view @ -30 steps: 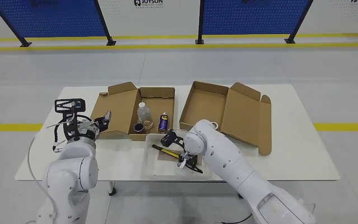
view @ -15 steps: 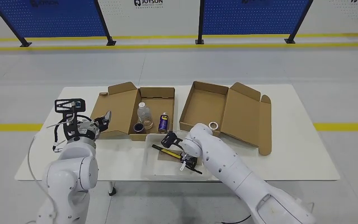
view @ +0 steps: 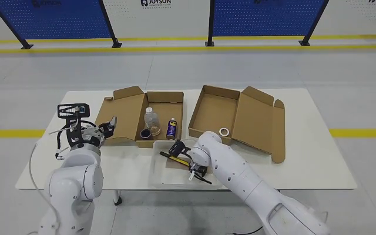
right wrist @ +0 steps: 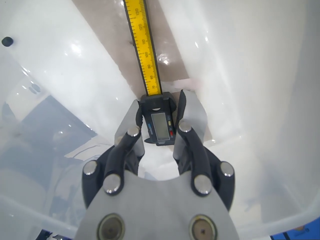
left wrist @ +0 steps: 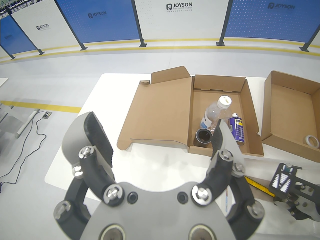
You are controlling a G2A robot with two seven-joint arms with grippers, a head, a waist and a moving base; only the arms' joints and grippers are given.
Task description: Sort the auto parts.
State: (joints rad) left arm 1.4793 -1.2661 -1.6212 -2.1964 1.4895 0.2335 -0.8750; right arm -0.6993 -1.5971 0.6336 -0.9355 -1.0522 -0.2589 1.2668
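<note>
A digital caliper (right wrist: 160, 126) with a yellow scale (right wrist: 141, 33) lies in a clear plastic bin (view: 155, 171) at the table's front. My right gripper (right wrist: 158, 101) is down in the bin, closing on the caliper's black display head, one finger on each side. From above, the right gripper (view: 191, 167) sits at the caliper's (view: 172, 158) near end. My left gripper (left wrist: 155, 121) hangs open and empty above the table's left part, left of the left cardboard box (left wrist: 160, 116); in the top view the left gripper (view: 109, 126) is beside that box's flap.
The left box (view: 165, 97) holds a plastic bottle (view: 152, 120), a blue spray can (view: 171, 127) and a black cylinder (view: 145, 134). The right cardboard box (view: 214, 111) holds a roll of tape (view: 224, 131). A brown sheet (right wrist: 100, 26) lies under the caliper.
My right gripper has shifted slightly left and lower in the bin, onto the caliper's display head. The left arm has not moved.
</note>
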